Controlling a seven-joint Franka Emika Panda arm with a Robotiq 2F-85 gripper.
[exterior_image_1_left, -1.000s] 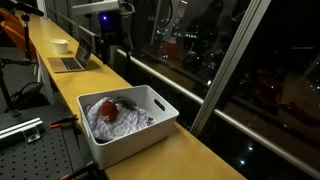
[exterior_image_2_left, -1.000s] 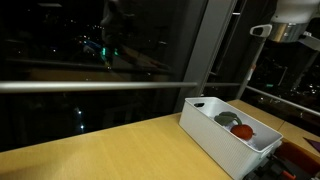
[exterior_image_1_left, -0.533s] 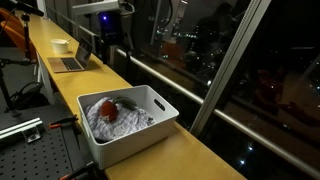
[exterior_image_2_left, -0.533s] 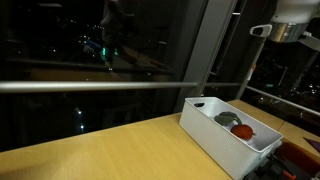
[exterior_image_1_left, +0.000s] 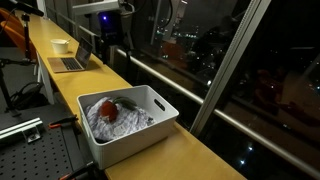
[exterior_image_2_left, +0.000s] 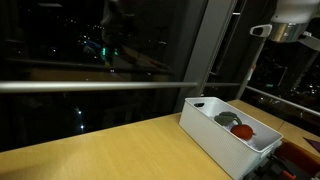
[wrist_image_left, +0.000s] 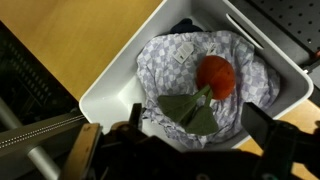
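Yep, hanging above white bin (wrist_image_left: 108, 95), gripper (wrist_image_left: 192, 128) spread wide, gripping nothing; red ball (wrist_image_left: 216, 74) and green piece (wrist_image_left: 188, 108) on cloth (wrist_image_left: 170, 58) inside.

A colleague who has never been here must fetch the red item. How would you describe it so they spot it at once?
On the long wooden counter by the dark window stands a white bin holding a crumpled pale patterned cloth. The red item lies on that cloth: the only round, red thing there, with green leaf shapes beside it.
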